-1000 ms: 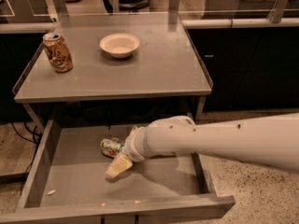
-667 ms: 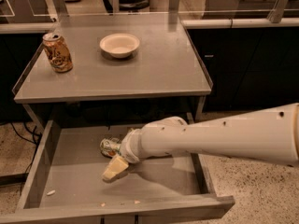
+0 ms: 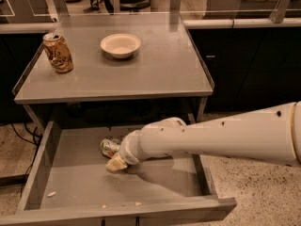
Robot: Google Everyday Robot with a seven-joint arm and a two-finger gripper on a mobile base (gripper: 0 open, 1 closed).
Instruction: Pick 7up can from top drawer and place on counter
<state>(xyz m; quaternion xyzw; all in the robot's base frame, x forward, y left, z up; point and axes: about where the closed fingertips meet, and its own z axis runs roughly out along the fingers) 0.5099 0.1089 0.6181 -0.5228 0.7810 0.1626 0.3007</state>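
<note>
The 7up can (image 3: 109, 146) lies on its side in the open top drawer (image 3: 40, 169), near the back middle, partly hidden behind my wrist. My gripper (image 3: 116, 163) reaches down into the drawer from the right and sits right at the can's front right side. Its pale tip rests close to the drawer floor. I cannot tell whether it touches the can. The grey counter (image 3: 160, 72) is directly above the drawer.
An orange-gold can (image 3: 58, 52) stands at the counter's left side, and a white bowl (image 3: 120, 45) sits near its back middle. Pale crumbs (image 3: 51, 194) lie near the drawer front. Dark-fronted cabinets (image 3: 249, 55) stand to the right and behind.
My arm has slid a little to the left inside the drawer, bringing the gripper closer against the can. The can has not visibly moved.
</note>
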